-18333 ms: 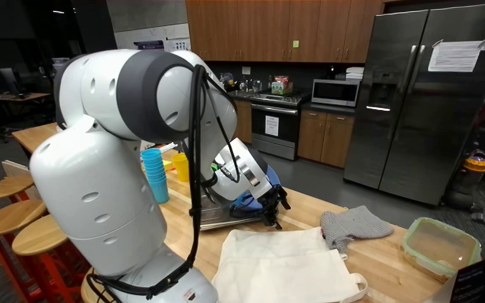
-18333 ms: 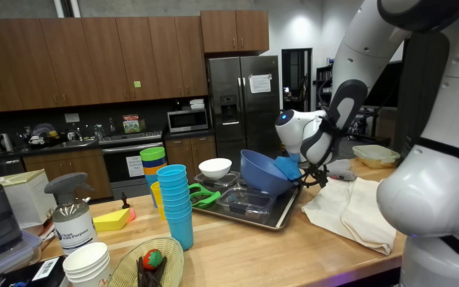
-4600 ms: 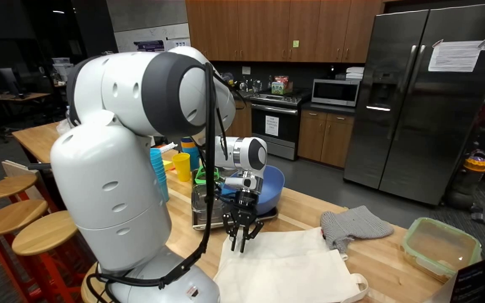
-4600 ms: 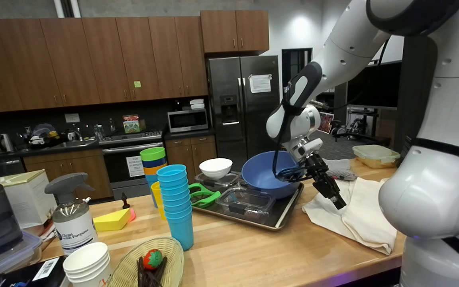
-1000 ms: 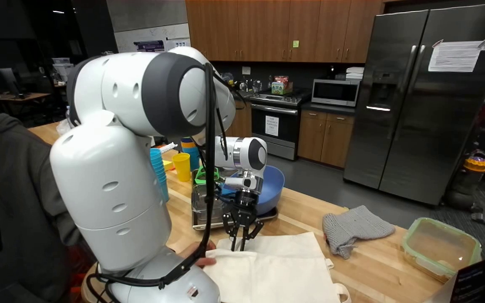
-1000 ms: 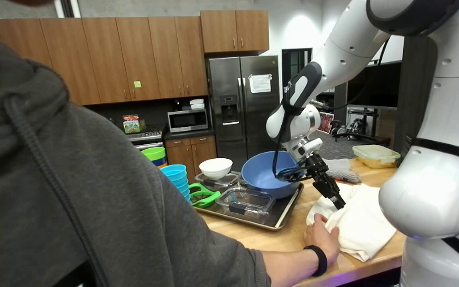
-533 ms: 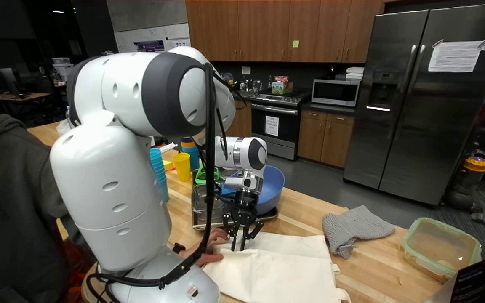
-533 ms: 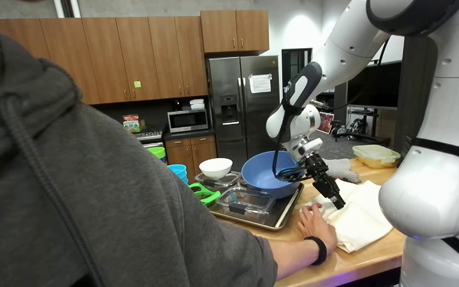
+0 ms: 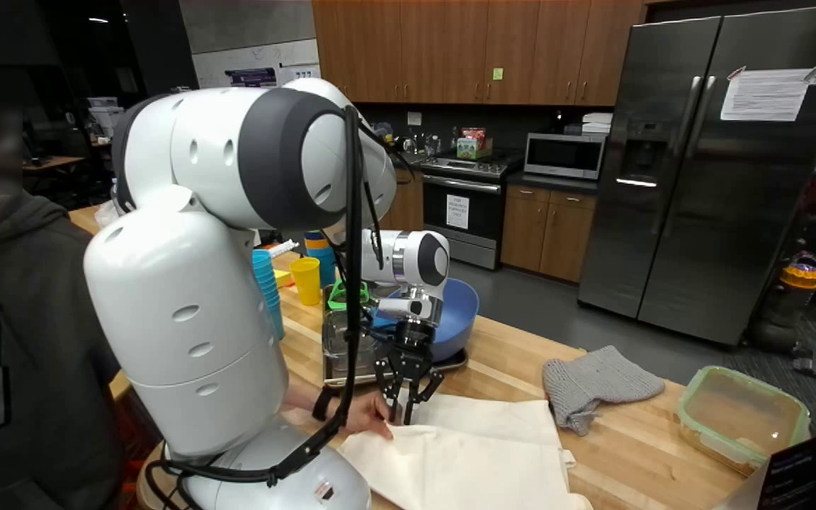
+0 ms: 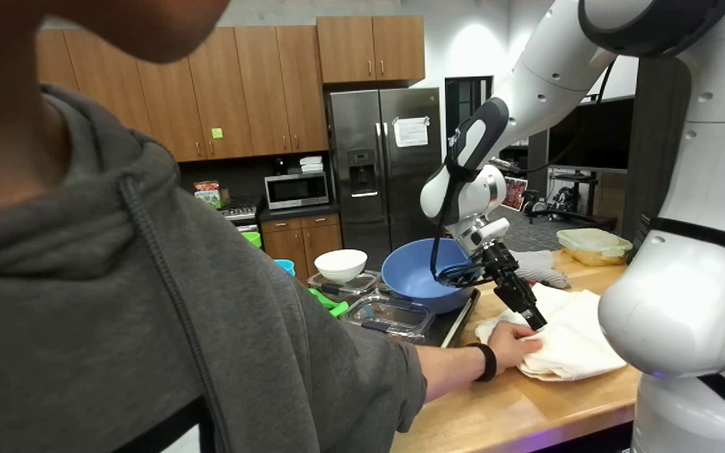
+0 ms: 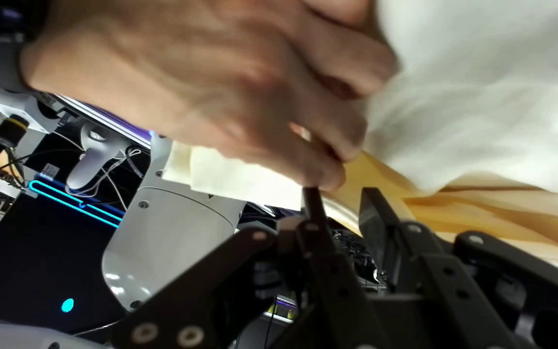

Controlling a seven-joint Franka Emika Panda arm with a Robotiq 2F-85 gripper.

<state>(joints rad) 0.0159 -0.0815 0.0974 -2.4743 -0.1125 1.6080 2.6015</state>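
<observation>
A person's hand (image 11: 230, 92) crowds the fingers (image 11: 376, 213); free room lies toward the gray cloth (image 9: 599, 384).

In an exterior view, a white cloth (image 10: 579, 343) was held at its edge by a person's hand (image 10: 511, 346), and the gripper (image 10: 537, 322) was positioned aslant just beside it. A blue bowl (image 10: 424, 275) was seen on a tray (image 10: 460, 323), a white bowl (image 10: 340, 264) behind clear plastic (image 10: 393, 316).
</observation>
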